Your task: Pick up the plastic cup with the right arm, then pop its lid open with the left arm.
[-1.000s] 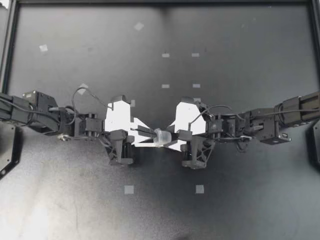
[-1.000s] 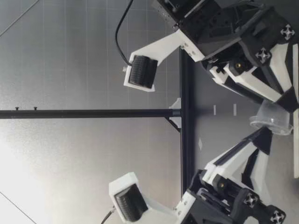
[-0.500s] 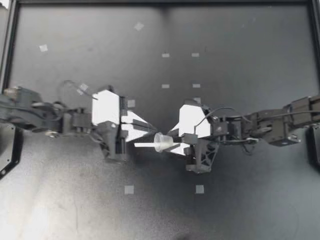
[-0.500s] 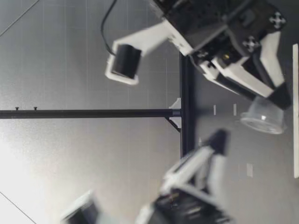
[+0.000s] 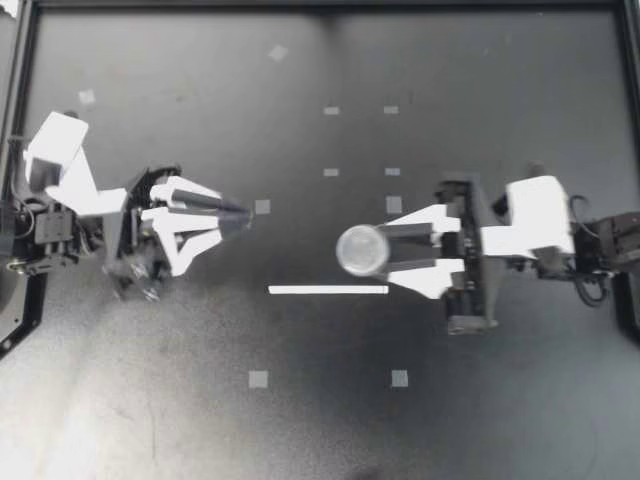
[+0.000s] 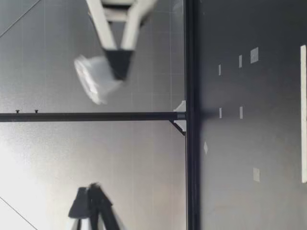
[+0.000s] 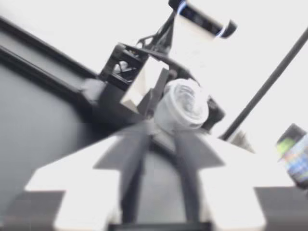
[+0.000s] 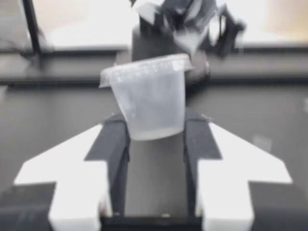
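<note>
Tabletop: dark and matt (image 5: 480, 400), edged by a black rail (image 5: 320, 6) and dotted with small pale tape squares (image 5: 258, 379). A white strip (image 5: 328, 290) lies flat at its middle, its ends pointing toward the left and right edges.
Cup: you have a small clear plastic cup (image 5: 358, 250) in the air over the tabletop's middle, slightly toward the right edge. From above it is just beside the white strip. In the right wrist view it (image 8: 150, 101) stands rim up with a slight tilt. The low view shows it (image 6: 93, 79) blurred and well above the surface.
Right gripper: your right gripper (image 5: 385, 248) comes in from the right edge. Its two fingers (image 8: 118, 154) pinch the cup's lower wall from both sides.
Left gripper: your left gripper (image 5: 245, 212) hangs between the left edge and the middle, well apart from the cup and pointing toward it. Its fingers (image 7: 132, 173) stand a narrow gap apart with nothing between them. The cup (image 7: 183, 103) shows ahead of them, in the other gripper.
Height: in the low view both grippers are raised well clear of the tabletop, the left one (image 6: 92, 189) about level with the cup.
</note>
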